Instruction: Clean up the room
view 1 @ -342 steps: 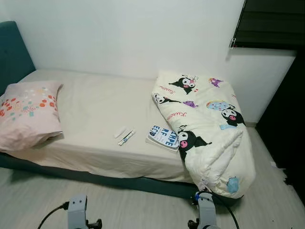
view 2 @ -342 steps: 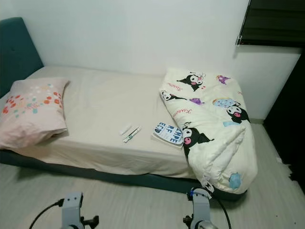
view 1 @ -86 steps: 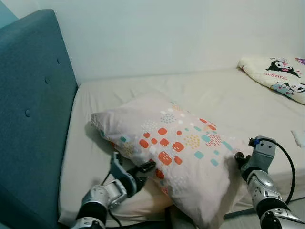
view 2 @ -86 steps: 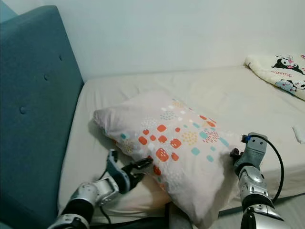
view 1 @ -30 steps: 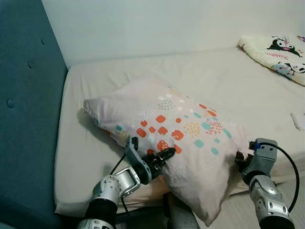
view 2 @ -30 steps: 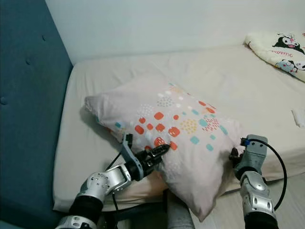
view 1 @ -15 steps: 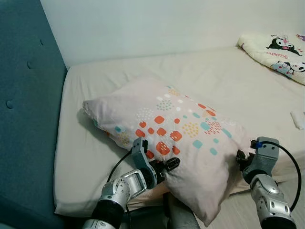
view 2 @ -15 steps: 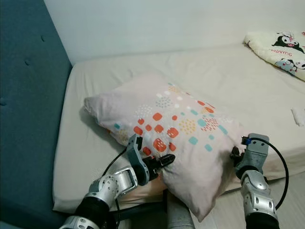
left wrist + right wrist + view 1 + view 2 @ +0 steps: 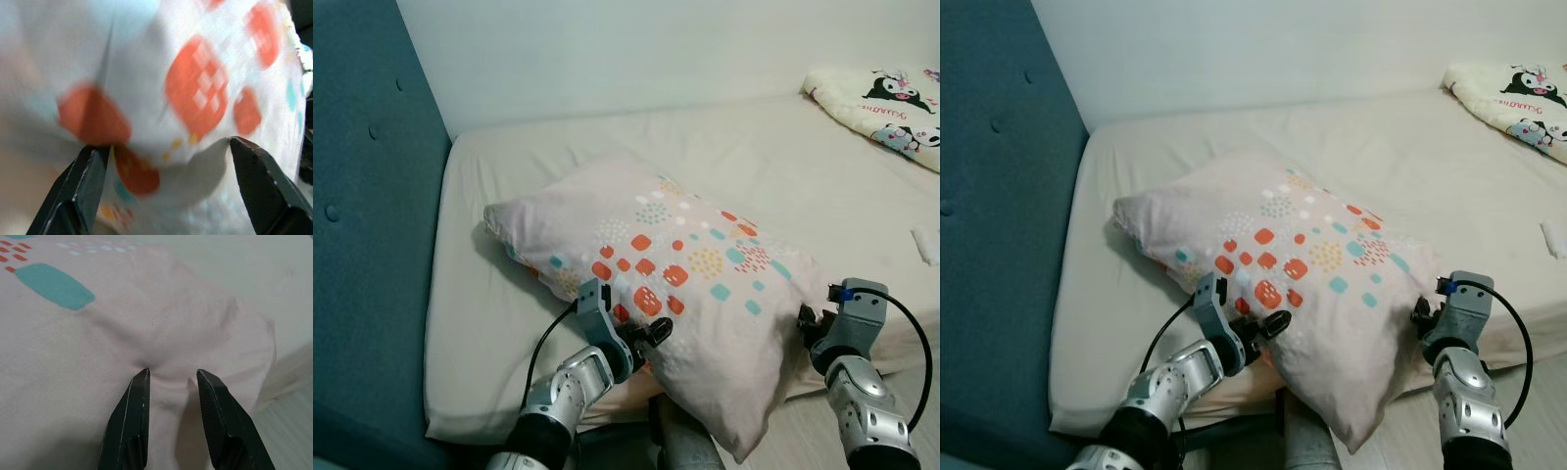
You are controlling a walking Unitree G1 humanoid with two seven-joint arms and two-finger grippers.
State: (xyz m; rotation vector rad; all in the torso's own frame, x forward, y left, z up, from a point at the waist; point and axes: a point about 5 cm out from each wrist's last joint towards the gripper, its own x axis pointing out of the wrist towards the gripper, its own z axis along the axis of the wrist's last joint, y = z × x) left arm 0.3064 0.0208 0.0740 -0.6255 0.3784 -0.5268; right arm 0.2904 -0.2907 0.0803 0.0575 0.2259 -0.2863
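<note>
On the bed (image 9: 822, 166), pillow (image 9: 685, 284) lies diagonally, headboard (image 9: 362, 245) corner to foot.

Since my first look, when the whole bed was in view and both arms hung low, I am now up close at its head end. The pillow (image 9: 675, 284), which lay flat there, sits propped at an angle. Over the last second my left gripper (image 9: 646, 338) draws back from the orange squares toward the pillow's near edge, its fingers (image 9: 83, 186) spread wide against the fabric; the wrist picture is blurred, so I can't tell whether it is gripping. My right gripper (image 9: 168, 377) stays open at the pillow's right side.
</note>
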